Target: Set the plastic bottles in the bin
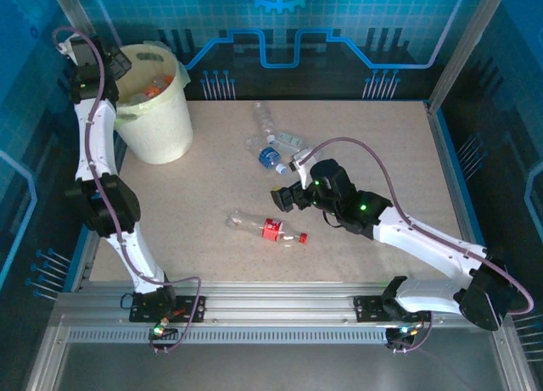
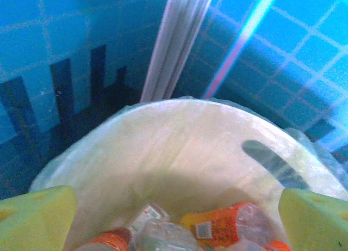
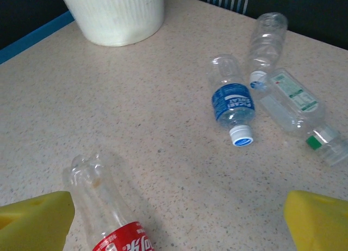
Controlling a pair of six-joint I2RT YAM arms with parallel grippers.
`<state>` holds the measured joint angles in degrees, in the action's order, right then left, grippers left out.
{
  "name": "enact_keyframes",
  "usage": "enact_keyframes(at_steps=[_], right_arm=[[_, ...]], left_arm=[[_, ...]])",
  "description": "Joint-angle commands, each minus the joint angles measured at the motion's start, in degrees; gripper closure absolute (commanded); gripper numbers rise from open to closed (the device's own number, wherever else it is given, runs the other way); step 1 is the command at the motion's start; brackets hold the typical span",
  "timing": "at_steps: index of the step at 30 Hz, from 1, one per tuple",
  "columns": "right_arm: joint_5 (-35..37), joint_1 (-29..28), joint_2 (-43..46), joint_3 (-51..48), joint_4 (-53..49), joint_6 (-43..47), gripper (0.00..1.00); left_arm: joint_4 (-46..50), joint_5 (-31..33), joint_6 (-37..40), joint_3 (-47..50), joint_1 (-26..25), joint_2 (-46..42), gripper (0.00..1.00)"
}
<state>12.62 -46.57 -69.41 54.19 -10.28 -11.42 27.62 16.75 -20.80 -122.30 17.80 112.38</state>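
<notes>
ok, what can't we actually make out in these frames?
- Bottle pile in the bin: left wrist view, the bottom edge cuts it off, so the count is unclear.
- Bin mouth, top view: partly covered by the left arm.
- Red-label bottle: right wrist view, cap end cut off by the bottom edge.
- Green-capped bottle: label print too small.

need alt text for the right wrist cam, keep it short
Four plastic bottles lie on a speckled table: a red-label bottle nearest, by one yellow finger of the open end effector, and farther off a cluster of a blue-label bottle, a green-cap bottle and a clear bottle. The base of the white bin stands at top left.
</notes>
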Motion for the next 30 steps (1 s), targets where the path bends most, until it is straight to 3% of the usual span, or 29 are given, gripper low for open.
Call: enact_keyframes(at_steps=[1, 14, 21, 27, 30], right_arm=[[-5.56, -1.06, -1.27, -0.47, -3.05, 3.35, 0.0], [-10.82, -4.51, -8.91, -1.16, -15.27, 12.5, 0.0], [-11.3, -5.01, -14.49, 0.38, -19.43, 16.38, 0.0], [-9.79, -5.02, -18.15, 0.8, -21.7, 20.05, 0.0], [-8.32, -5.01, -20.06, 1.34, -22.72, 22.04, 0.0]], left_arm=[[-1.07, -5.04, -1.78, 2.37, -1.64, -6.23, 0.02], [-10.75, -16.2, -5.54, 26.29, -7.43, -26.29, 0.01], [-10.59, -20.98, -6.68, 39.0, -7.47, -37.93, 0.01], [-2.35, -18.46, -2.4, 41.31, -7.43, -44.67, 0.01], [-2.49, -21.37, -3.41, 45.32, -7.43, -48.35, 0.01]])
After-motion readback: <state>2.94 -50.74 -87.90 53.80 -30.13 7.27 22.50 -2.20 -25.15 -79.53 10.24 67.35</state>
